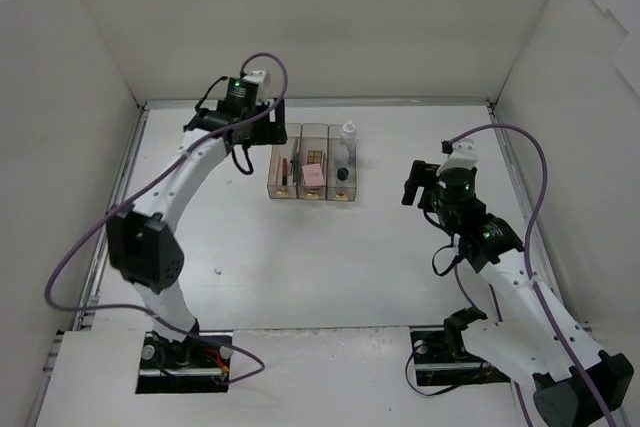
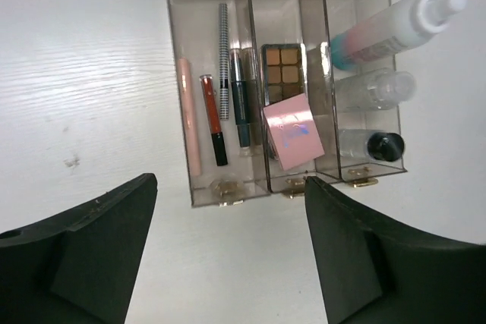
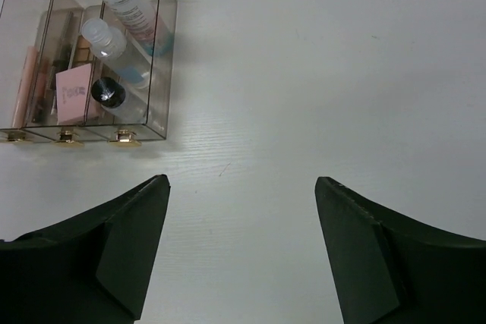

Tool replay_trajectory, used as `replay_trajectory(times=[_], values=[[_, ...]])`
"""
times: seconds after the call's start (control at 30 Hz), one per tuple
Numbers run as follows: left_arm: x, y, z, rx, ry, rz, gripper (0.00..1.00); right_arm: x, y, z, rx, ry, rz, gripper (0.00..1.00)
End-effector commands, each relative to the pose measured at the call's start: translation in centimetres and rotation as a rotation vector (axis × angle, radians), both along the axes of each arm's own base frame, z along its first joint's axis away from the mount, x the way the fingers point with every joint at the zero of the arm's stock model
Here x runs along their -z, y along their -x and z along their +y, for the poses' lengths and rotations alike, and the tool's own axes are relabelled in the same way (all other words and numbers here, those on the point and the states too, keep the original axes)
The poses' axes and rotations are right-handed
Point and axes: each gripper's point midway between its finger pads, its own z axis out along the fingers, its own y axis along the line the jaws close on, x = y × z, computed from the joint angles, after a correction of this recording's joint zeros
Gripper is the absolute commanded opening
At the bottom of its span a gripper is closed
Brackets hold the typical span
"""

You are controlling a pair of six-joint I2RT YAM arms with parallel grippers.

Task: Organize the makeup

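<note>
The makeup lies in the clear three-compartment box (image 2: 201, 13). Its left compartment holds a pink stick (image 2: 190, 115), a red pencil (image 2: 213, 119) and two darker pencils (image 2: 241, 100). In the middle one are a brown eyeshadow palette (image 2: 282, 73) and a pink square pad (image 2: 292, 133). The right one has a white-blue bottle (image 2: 391, 32), a clear bottle (image 2: 376, 90) and a black-capped vial (image 2: 383, 146). My left gripper (image 2: 230, 184) hangs open and holds nothing, just left of the box (image 1: 312, 162). My right gripper (image 3: 241, 181) is open over bare table, well right of the box (image 3: 163, 51).
White panels (image 1: 60, 97) wall the table on the left, back and right. A metal rim (image 1: 320, 103) runs along the far edge. A small dark speck (image 1: 216, 270) lies on the table near the left arm. Both arm bases sit at the near edge.
</note>
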Motion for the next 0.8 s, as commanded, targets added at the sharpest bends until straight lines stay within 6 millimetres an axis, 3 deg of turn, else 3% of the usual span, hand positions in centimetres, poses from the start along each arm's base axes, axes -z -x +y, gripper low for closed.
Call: replay_trajectory(times=[0.0,0.03,0.07,0.13,0.17,0.23,0.27,0.33,0.5,0.77], values=[[-10.5,3.5,4.1,-0.102,0.024,-0.257,0.75,-3.2,-0.6,-0.6,0.019,0.007,-0.092,0.76],[-9.5,4.6,5.8,-0.143,-0.02,-0.25,0.77,-3.4,-0.4,-0.7,0.013,0.011,-0.097,0.8],[-12.0,6.8,7.2,-0.17,-0.009,-0.32,0.78,-3.1,-0.3,-0.9,0.017,0.019,-0.089,0.82],[-12.4,8.7,10.3,-0.262,-0.046,-0.357,0.85,-3.3,0.2,-1.5,0.04,0.022,-0.095,0.98],[-12.4,11.2,11.5,-0.275,-0.054,-0.379,0.87,-3.2,0.5,-1.8,0.05,0.029,-0.083,0.98],[-12.1,13.3,14.0,-0.345,-0.1,-0.405,0.93,-3.9,1.2,-2.5,0.077,0.028,-0.094,0.98],[-10.9,16.3,16.6,-0.418,-0.139,-0.412,0.97,-4.5,2.1,-3.4,0.104,0.041,-0.109,0.98],[-10.2,17.9,18.1,-0.461,-0.166,-0.415,0.98,-4.3,2.6,-3.7,0.108,0.051,-0.103,0.98],[-9.4,21.8,20.7,-0.527,-0.202,-0.446,0.99,-4.5,5.6,-5.6,0.148,0.062,-0.108,0.98],[-6.4,24.7,21.3,-0.512,-0.203,-0.431,0.99,-5.8,10.0,-9.1,0.289,0.002,-0.174,0.98]])
